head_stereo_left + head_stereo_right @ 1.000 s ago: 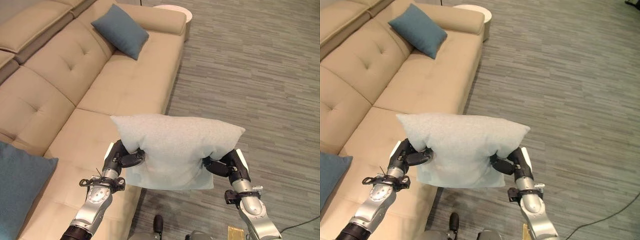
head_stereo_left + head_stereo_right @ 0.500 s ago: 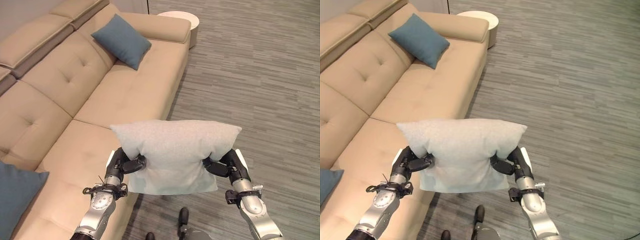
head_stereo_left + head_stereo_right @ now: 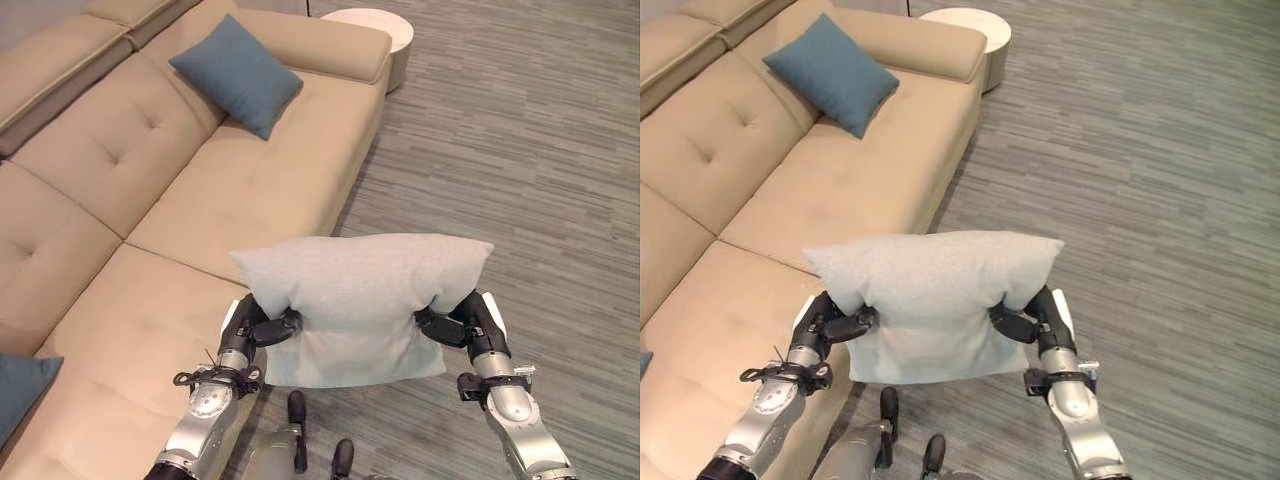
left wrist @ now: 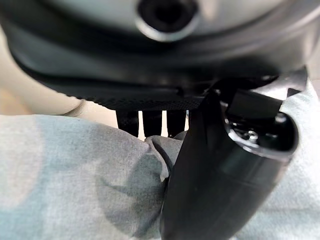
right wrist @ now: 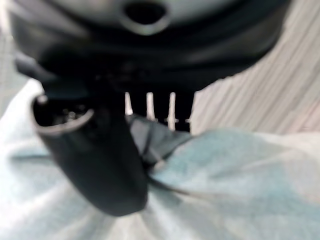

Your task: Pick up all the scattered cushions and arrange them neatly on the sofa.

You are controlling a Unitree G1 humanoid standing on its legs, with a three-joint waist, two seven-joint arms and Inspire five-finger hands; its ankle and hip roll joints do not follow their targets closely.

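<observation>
In the left eye view, a pale grey cushion (image 3: 360, 300) hangs in the air between the two arms, over the front edge of the beige sofa (image 3: 200, 200) and the striped grey floor (image 3: 520, 150). The left hand (image 3: 255, 328) pinches the cushion's left side, thumb in front and fingers behind, and the right hand (image 3: 465, 322) grips its right side the same way. A blue cushion (image 3: 236, 72) leans against the sofa's back near the far armrest, and the corner of another blue cushion (image 3: 18, 388) lies on the seat at the near left. A round white side table (image 3: 372, 22) stands just beyond the armrest. The right eye view shows the same scene, with the grey cushion (image 3: 932, 300) held up by both hands. In the left wrist view the thumb (image 4: 215, 170) presses into bunched grey fabric with the fingers (image 4: 150, 122) behind the fold. In the right wrist view the thumb (image 5: 100, 160) and fingers (image 5: 160, 107) likewise clamp a gathered fold of the cushion.
</observation>
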